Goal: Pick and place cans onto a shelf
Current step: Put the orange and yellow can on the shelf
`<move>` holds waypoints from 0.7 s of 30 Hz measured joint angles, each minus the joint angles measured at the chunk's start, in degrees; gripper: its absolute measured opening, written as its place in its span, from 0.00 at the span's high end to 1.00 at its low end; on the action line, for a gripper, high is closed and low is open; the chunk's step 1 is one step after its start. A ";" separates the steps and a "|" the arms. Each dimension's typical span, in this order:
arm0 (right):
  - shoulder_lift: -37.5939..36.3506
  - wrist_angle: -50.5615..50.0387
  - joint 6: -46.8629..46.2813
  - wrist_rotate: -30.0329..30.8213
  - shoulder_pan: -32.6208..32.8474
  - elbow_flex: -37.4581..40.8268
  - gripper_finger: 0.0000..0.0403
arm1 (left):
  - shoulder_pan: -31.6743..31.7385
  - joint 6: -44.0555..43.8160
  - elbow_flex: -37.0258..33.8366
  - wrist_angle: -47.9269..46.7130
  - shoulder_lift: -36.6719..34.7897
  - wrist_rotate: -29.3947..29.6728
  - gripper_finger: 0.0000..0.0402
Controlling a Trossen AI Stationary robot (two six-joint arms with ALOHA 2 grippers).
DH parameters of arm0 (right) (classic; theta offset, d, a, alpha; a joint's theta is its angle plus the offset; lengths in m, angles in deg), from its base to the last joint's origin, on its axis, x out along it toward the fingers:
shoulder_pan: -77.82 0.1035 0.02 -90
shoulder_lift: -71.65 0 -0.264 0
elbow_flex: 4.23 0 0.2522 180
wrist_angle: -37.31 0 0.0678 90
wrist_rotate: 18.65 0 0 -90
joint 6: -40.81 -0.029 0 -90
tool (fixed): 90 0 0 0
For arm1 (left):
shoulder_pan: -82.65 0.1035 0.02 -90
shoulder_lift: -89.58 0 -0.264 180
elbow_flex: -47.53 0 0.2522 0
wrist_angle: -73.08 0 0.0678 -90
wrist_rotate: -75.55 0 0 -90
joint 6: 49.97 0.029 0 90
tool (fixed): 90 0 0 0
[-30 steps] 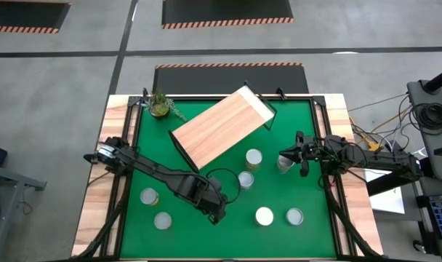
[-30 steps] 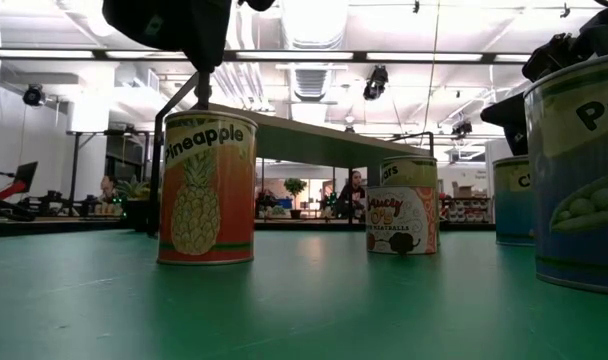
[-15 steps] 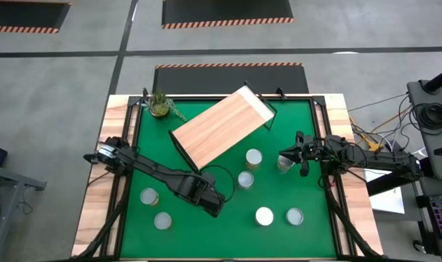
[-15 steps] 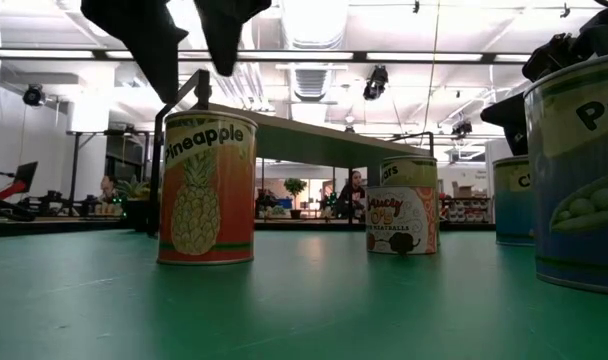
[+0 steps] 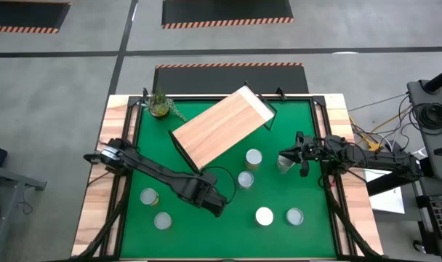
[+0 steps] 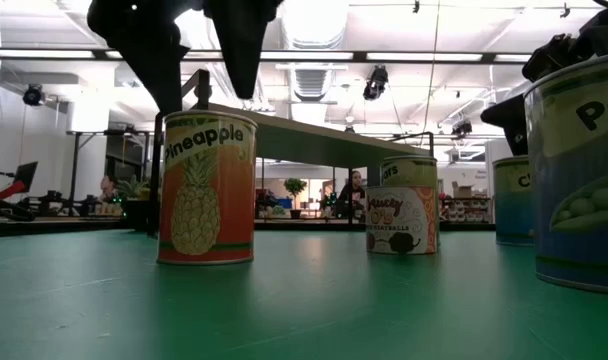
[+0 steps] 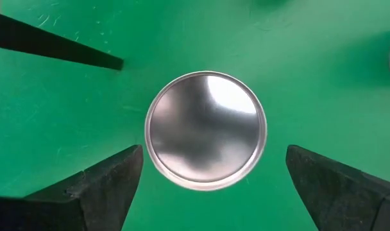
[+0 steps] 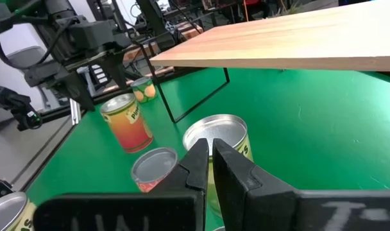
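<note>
The green mat (image 5: 134, 164) covers a wood-edged table (image 5: 344, 116), and the room around it has a grey floor; the low view looks across the mat into a wide hall with ceiling lights, where a person (image 6: 355, 192) sits far behind.

The shelf (image 5: 221, 125), a light-wood board on a thin black frame, is the largest thing on the mat. Its long axis runs diagonally, one short end toward the mat's far right corner, the other toward the near left. A small potted plant (image 5: 160, 104) stands just off its far left side.

All the cans stand upright with round tops facing up, none on the shelf. Three stand near the shelf's near long edge: one (image 5: 254, 158) close to it, another (image 5: 246, 180) a little nearer the front, and a third (image 5: 284, 163) to the right. Two more (image 5: 264, 216) (image 5: 294, 215) are well in front of the shelf, and two (image 5: 149, 196) (image 5: 162, 220) stand off its near left end.

The left gripper (image 5: 214, 205) hangs directly over the pineapple can (image 6: 206, 188) (image 7: 206, 130), fingers (image 7: 102, 189) spread wide on either side of its shiny lid, not touching it. That can lies in front of the shelf's near left end.

The right gripper (image 5: 286, 157) sits at the third can, its fingers (image 8: 198, 163) nearly together, just in front of a can's top in the right wrist view.
</note>
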 joint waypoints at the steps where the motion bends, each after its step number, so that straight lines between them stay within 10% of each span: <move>1: 0.00 -0.08 0.00 0.00 0.01 0.00 0.97 | 0.00 0.00 0.00 -0.04 0.31 0.00 0.09; 21: 0.00 -0.38 0.00 0.02 0.00 0.00 0.97 | 0.00 0.28 0.00 0.35 3.28 2.97 0.15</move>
